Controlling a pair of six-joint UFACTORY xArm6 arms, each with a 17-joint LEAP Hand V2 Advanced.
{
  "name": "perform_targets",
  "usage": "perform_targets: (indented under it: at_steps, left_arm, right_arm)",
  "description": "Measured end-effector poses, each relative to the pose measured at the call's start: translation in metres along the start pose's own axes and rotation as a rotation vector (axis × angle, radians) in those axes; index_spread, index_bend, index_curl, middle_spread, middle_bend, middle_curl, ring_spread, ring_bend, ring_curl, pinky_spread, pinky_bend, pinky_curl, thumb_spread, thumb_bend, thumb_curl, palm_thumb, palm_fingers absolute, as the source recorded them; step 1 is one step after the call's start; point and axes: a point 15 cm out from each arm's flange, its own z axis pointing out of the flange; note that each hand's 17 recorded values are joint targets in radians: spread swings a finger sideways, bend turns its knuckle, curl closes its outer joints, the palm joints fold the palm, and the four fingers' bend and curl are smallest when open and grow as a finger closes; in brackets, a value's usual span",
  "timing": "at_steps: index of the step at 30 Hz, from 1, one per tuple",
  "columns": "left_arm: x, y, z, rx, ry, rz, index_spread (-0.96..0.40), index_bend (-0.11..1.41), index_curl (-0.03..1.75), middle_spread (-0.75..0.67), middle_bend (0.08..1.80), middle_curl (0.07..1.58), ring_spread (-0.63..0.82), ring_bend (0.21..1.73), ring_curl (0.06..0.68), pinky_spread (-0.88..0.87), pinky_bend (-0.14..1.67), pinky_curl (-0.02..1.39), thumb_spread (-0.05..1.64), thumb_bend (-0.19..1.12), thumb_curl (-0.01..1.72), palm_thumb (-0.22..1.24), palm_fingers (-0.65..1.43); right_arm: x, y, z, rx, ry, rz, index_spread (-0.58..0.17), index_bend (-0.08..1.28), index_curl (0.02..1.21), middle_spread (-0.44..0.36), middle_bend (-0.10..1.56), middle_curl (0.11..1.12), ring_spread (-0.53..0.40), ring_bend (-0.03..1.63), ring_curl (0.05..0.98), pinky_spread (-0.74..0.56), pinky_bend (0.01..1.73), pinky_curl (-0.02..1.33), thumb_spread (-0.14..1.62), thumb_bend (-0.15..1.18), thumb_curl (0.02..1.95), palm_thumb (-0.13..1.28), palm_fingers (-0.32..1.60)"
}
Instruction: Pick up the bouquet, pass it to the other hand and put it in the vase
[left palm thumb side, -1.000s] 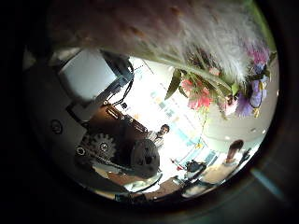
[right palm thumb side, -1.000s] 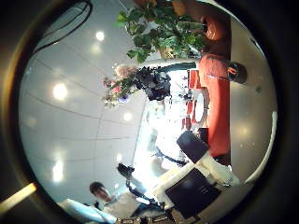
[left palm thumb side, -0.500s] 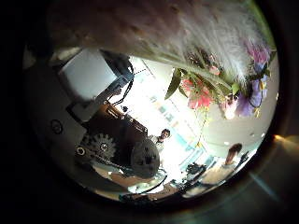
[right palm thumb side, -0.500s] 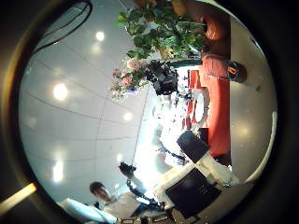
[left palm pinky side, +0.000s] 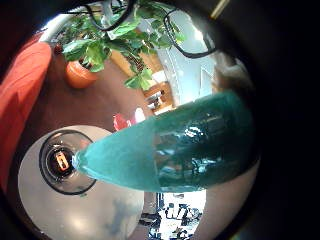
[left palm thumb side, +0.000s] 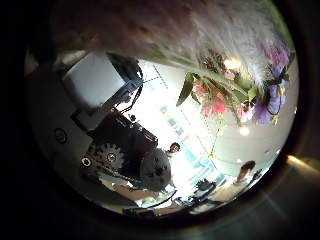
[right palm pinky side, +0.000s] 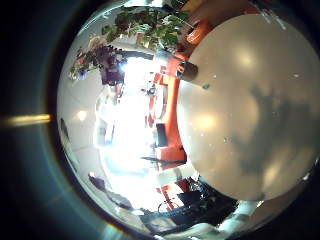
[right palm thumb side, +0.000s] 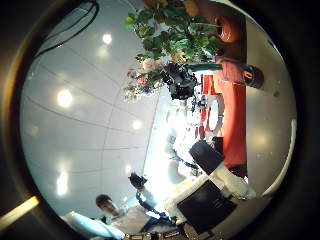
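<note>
My left hand (right palm thumb side: 183, 82) is shut on the bouquet (right palm thumb side: 148, 74) and holds it in the air, as the right thumb side palm view shows. In the left thumb side palm view the flowers (left palm thumb side: 245, 92) and a feathery plume lie close across the palm, beside that hand's own fingers (left palm thumb side: 115, 140). In the left little finger side palm view a glossy tapered shape (left palm pinky side: 180, 140), seemingly the bouquet's wrapped stem end, fills the middle. The vase (left palm pinky side: 65, 165) stands on a round table (left palm pinky side: 80, 215) below it. The vase also shows in the right little finger side palm view (right palm pinky side: 188, 70). My right hand (right palm thumb side: 215, 185) is open and holds nothing.
A potted plant (right palm thumb side: 175, 30) stands behind the bouquet and shows in the left little finger side palm view (left palm pinky side: 105, 40). The round table's top (right palm pinky side: 245, 120) spreads beside the vase. An upholstered seat (left palm pinky side: 25, 90) borders the table.
In the right thumb side palm view my left hand has carried the bouquet closer to the potted plant and the vase. The right hand has not moved.
</note>
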Motion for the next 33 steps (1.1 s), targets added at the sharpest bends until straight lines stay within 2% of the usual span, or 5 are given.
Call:
perform_targets:
  at_steps: [11,24,26,28,33]
  left_arm:
    - [-0.013,0.001,0.004,-0.008,0.002,-0.021,-0.76,0.48,1.44,-0.46,1.2,0.86,-0.39,1.5,0.575,-0.74,0.94,1.36,1.09,-0.02,0.95,1.05,1.04]
    - [-0.031,0.01,0.02,-0.072,0.1,-0.027,-0.72,0.33,1.43,-0.46,1.06,0.81,-0.43,1.31,0.508,-0.76,0.84,1.16,1.03,-0.04,0.77,0.77,0.93]
    - [-0.035,0.013,0.021,-0.087,0.11,-0.02,-0.69,0.3,1.39,-0.42,0.98,0.81,-0.37,1.14,0.491,-0.7,0.61,1.12,1.02,-0.08,0.71,0.64,0.37]
    - [-0.038,0.019,0.023,-0.114,0.126,-0.019,-0.59,0.18,1.29,-0.12,0.65,0.74,-0.07,0.97,0.461,-0.44,0.34,1.1,0.99,-0.12,0.64,0.45,-0.35]
    - [-0.039,0.024,0.008,-0.153,0.142,0.01,-0.28,-0.02,1.02,0.34,0.31,0.47,0.34,0.73,0.263,0.07,0.15,0.93,0.93,-0.08,0.49,0.17,-0.41]
  right_arm:
    - [-0.001,0.001,-0.001,-0.002,0.001,-0.003,-0.32,0.18,0.31,0.075,0.18,0.29,0.191,0.4,0.257,0.42,0.52,0.3,1.04,-0.02,0.54,0.79,0.05]
    - [-0.001,0.001,-0.013,0.021,0.005,-0.012,-0.318,0.19,0.34,0.075,0.17,0.28,0.19,0.37,0.254,0.42,0.49,0.29,1.04,-0.02,0.54,0.79,0.08]
    - [-0.001,0.0,-0.014,0.023,0.006,-0.013,-0.318,0.19,0.34,0.075,0.17,0.28,0.192,0.37,0.255,0.42,0.48,0.29,1.04,-0.02,0.54,0.8,0.09]
    - [-0.001,0.001,-0.015,0.025,0.005,-0.012,-0.319,0.19,0.34,0.074,0.17,0.28,0.193,0.37,0.254,0.42,0.48,0.29,1.03,-0.02,0.55,0.8,0.09]
    - [-0.001,0.001,-0.016,0.025,0.006,-0.013,-0.311,0.2,0.35,0.075,0.17,0.27,0.193,0.36,0.252,0.42,0.47,0.28,1.03,-0.02,0.55,0.8,0.11]
